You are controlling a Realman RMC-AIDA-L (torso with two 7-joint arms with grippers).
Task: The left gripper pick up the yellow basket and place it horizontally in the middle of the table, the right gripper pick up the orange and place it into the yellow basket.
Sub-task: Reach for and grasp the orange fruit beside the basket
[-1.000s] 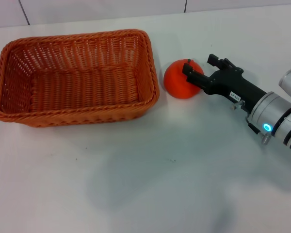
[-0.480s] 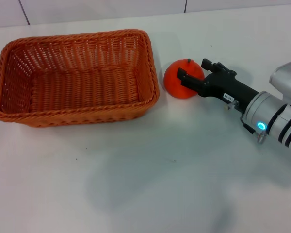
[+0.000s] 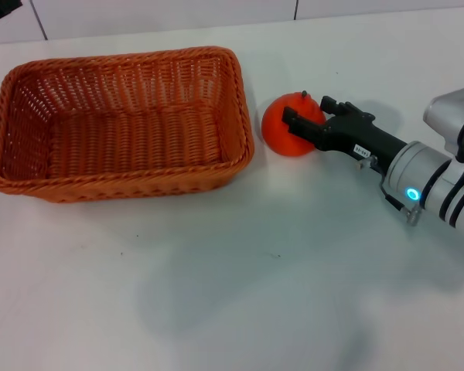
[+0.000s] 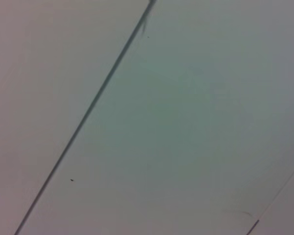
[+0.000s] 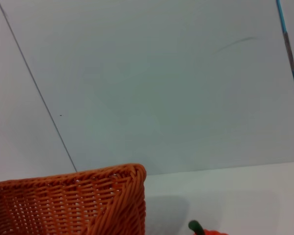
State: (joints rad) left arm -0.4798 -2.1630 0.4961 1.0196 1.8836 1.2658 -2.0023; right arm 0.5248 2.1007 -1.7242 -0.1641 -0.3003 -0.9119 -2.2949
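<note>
Fingers of the right gripper (image 3: 303, 116) sit apart around the orange (image 3: 286, 127) on the white worktop (image 3: 240, 270), just right of the orange-brown basket (image 3: 120, 124). Right wrist view: basket corner, the orange's stem. Left gripper just visible in the head view's top left corner.

From above, the head camera looks down on the white tabletop (image 3: 216, 294). The right wrist camera sits low and close, facing a pale wall; it shares the woven orange-brown wicker basket (image 3: 120, 124) (image 5: 73, 203) with the head view. The left wrist camera faces only pale wall panels (image 4: 186, 122).
</note>
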